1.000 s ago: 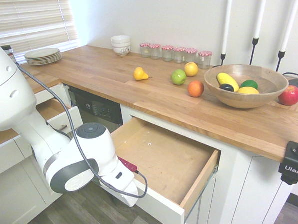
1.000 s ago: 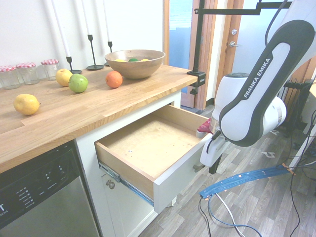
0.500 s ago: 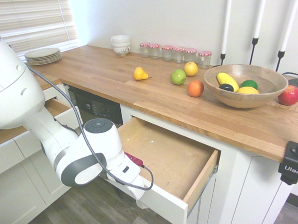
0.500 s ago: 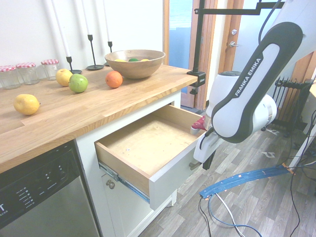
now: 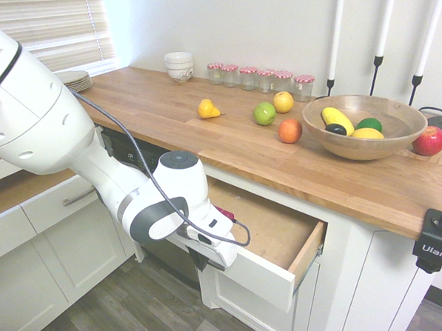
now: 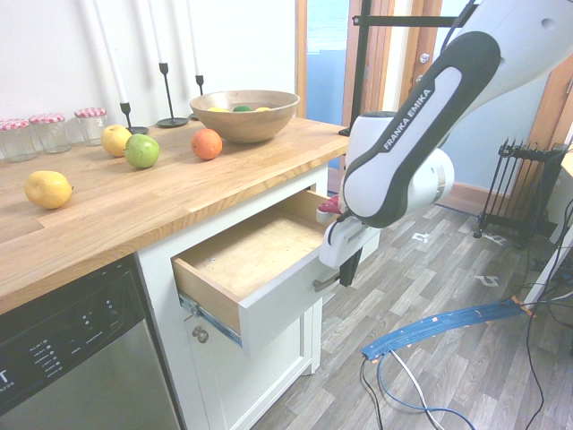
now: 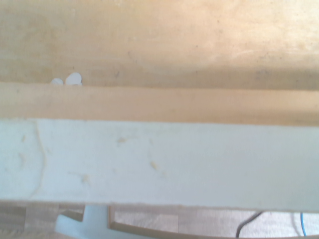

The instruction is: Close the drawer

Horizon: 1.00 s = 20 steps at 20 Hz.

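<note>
The drawer (image 6: 269, 269) sits under the wooden desk (image 6: 161, 197), roughly half pushed in, its plywood bottom showing. The tool (image 6: 347, 267), fingers pressed together, rests against the white front beside the handle (image 6: 328, 281); the remaining travel is left.

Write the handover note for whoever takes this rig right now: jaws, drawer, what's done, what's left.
Gripper: jaws shut, holding nothing, pointing down at the front of the drawer, beside its silver handle.
Drawer: about half open under the wooden countertop; nothing shows on the visible plywood bottom.
Done: the drawer has been pushed well in over the last second; it was nearly full out before.
Left: keep pushing the front panel until it sits flush with the cabinet, then back the arm away.
</note>
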Motion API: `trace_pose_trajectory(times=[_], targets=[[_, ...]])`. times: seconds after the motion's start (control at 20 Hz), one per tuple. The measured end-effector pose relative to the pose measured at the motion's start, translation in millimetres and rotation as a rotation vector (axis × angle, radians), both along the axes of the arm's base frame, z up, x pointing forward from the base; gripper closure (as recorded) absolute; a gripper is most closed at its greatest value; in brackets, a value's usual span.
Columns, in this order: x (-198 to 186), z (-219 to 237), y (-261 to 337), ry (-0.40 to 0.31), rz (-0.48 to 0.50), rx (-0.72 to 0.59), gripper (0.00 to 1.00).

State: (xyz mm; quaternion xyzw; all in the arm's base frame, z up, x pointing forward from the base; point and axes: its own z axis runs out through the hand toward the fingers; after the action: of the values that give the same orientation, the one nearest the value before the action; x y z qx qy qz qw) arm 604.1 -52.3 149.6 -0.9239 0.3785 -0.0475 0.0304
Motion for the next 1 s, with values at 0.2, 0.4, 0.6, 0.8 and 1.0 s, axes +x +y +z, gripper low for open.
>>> trace_pose_trajectory(times=[0.2,0.4,0.6,0.8,1.0], targets=[[36,-4,0,0.007,0.002,-0.012,1.00],[75,-1,3,0.011,-0.011,-0.032,1.00],[105,-3,12,0.008,-0.010,-0.040,1.00],[128,-3,20,-0.007,-0.014,-0.045,1.00],[142,4,23,-0.041,-0.018,-0.045,1.00]])
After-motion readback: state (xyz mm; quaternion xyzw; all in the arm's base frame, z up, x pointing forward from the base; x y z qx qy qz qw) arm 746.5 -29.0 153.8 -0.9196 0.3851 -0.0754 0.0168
